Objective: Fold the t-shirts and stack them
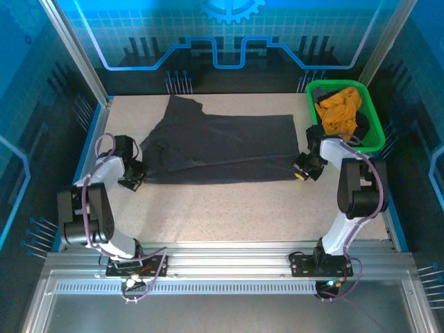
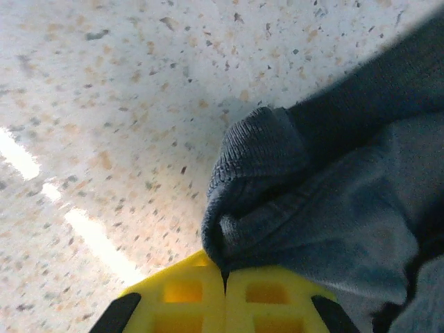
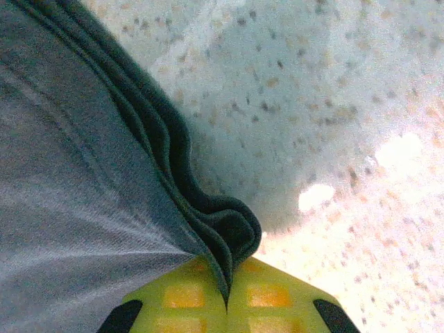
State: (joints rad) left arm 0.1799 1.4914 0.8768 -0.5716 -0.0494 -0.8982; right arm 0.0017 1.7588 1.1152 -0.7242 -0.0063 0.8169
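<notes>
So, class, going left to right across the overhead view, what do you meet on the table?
left gripper → black t-shirt → right gripper → green basket, with the orange t-shirt inside it.

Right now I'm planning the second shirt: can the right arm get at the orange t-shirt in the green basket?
Probably not yet: the right tool is shut on the black t-shirt. The green basket sits just beyond it, open-topped, nothing covering the orange t-shirt, so once freed, likely yes.
</notes>
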